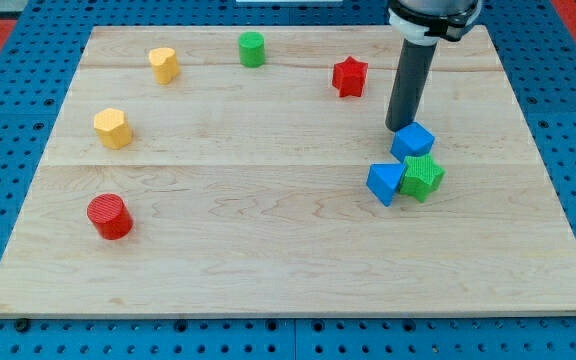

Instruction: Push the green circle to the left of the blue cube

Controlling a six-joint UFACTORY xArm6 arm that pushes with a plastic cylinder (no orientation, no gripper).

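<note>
green circle (252,49): bench (268,240) top edge, well left of blue cube (413,140) | my tip (401,128): touching cube's upper left | claw: none, rod only | blue triangle (384,183), green star (423,176): below cube

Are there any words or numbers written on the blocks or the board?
None: no word, number, label or sign can be read anywhere.
The wooden board is bare.
The green circle, the blue cube and the other blocks carry no marks.
My tip, just above the blue cube, is plain dark.
</note>
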